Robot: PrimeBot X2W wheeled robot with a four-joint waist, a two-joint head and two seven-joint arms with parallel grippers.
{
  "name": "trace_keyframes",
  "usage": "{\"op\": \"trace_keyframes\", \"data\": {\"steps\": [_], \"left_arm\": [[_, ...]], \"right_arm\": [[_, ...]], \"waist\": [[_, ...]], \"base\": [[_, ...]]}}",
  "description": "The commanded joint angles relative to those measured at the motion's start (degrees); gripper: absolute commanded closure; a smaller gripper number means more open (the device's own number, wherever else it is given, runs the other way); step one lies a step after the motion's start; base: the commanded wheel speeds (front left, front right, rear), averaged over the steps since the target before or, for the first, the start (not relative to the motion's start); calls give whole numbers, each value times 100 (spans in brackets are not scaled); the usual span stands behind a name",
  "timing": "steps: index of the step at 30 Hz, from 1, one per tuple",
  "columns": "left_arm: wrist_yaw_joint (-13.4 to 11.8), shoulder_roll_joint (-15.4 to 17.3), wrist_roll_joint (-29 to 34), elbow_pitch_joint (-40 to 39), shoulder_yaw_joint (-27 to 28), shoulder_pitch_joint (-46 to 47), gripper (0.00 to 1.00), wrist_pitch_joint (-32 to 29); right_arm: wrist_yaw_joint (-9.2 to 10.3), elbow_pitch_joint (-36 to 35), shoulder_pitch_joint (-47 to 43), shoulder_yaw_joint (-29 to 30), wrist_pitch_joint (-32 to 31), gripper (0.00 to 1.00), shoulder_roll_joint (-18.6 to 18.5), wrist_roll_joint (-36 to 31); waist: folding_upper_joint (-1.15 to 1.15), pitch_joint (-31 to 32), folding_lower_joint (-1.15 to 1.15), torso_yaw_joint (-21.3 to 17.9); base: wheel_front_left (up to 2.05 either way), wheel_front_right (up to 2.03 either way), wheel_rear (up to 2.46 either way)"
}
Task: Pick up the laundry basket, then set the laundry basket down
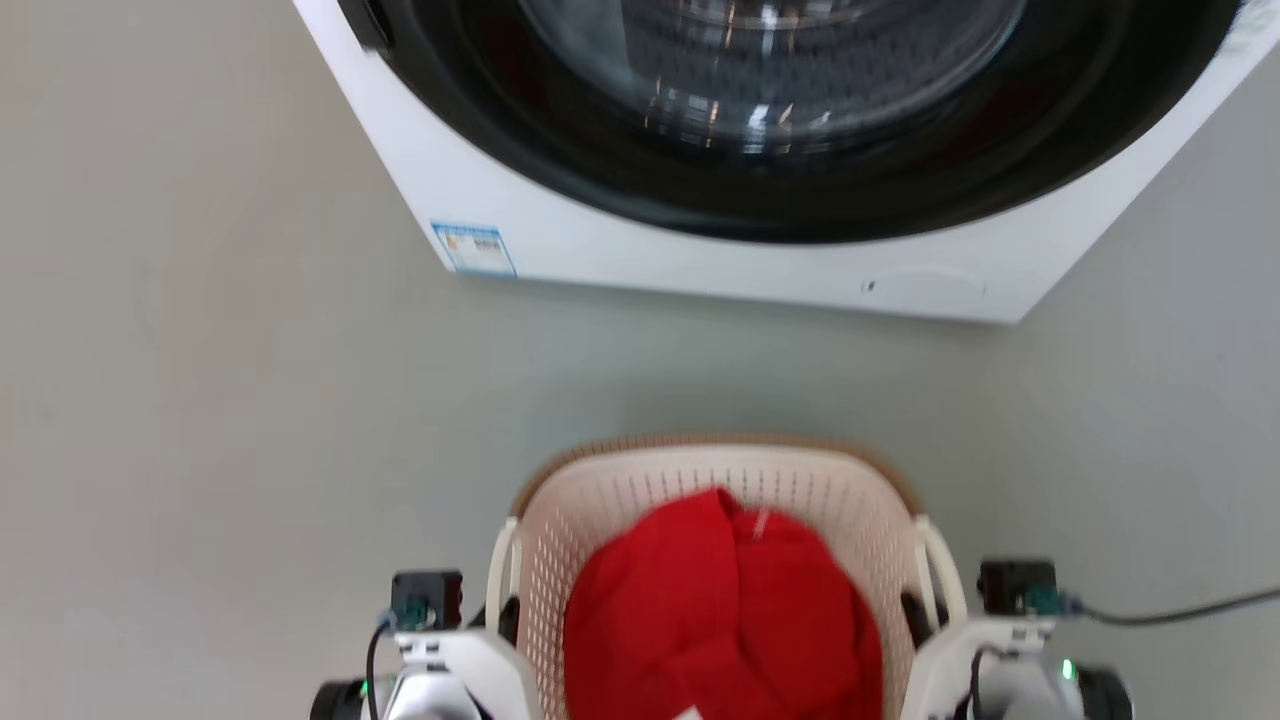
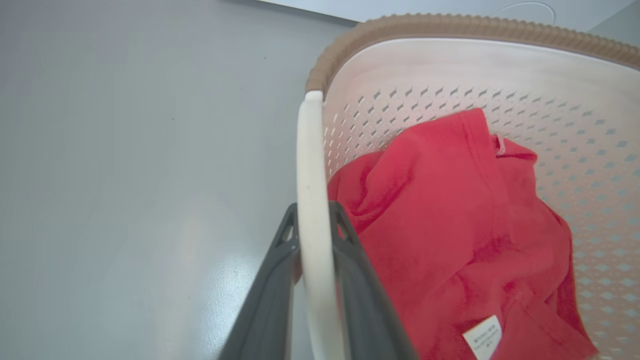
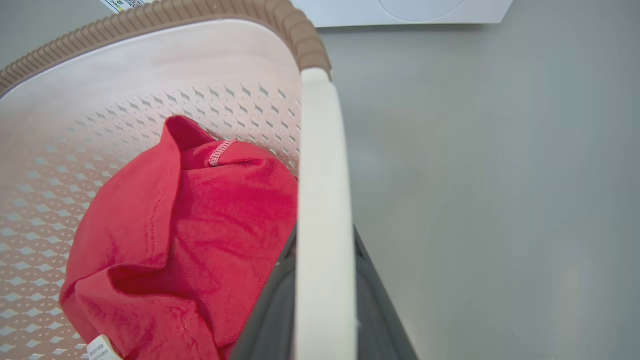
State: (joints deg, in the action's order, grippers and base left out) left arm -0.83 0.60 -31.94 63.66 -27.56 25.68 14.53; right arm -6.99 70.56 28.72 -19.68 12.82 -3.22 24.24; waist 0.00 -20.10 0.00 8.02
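Count: we log one laundry basket (image 1: 622,500), two white side handles, one red garment (image 1: 720,610), one washing machine (image 1: 700,265), and our two grippers.

Basket position: in the head view it sits at 6 o'clock, between our forearms, on or just above the grey floor (image 1: 200,400); we cannot tell which. The brown rim curves across its far side. The washing machine stands at 12 o'clock, well apart from the basket, with a small blue sticker (image 1: 475,248) on its front at about 10 o'clock.

Contents: the red garment lies bunched inside and covers most of the basket's bottom. A white tag (image 2: 482,336) shows on it at 5 o'clock in the left wrist view.

Left gripper (image 2: 315,211): the two dark fingers (image 2: 270,300) are nearly closed, one on each side of the left handle (image 2: 310,165). The gap is only as wide as the handle, and both fingers press against it.

Right gripper (image 3: 325,237): same arrangement. Its fingers (image 3: 270,320) are clamped on the right handle (image 3: 322,150), which runs up toward 12 o'clock and hides most of the gap between them.
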Motion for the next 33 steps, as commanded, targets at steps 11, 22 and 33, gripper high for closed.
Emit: {"op": "trace_keyframes", "data": {"steps": [11, 22, 33], "left_arm": [[-25, 228, -95, 410, -356, -829, 100, 47], [56, 228, -175, 706, -766, -1069, 100, -2], [81, 228, -348, 763, -1024, -1026, 100, -103]], "right_arm": [[-50, 15, -1268, -1186, -507, 100, 35, 1162], [-50, 96, -1587, -1723, -649, 100, 35, 1681], [-50, 124, -1567, -2166, -749, 100, 35, 2119]], "waist": [[0, 1650, 0, -51], [0, 2149, 0, -68], [0, 2214, 0, -109]], "base": [[0, 0, 0], [0, 0, 0], [0, 0, 0]]}}
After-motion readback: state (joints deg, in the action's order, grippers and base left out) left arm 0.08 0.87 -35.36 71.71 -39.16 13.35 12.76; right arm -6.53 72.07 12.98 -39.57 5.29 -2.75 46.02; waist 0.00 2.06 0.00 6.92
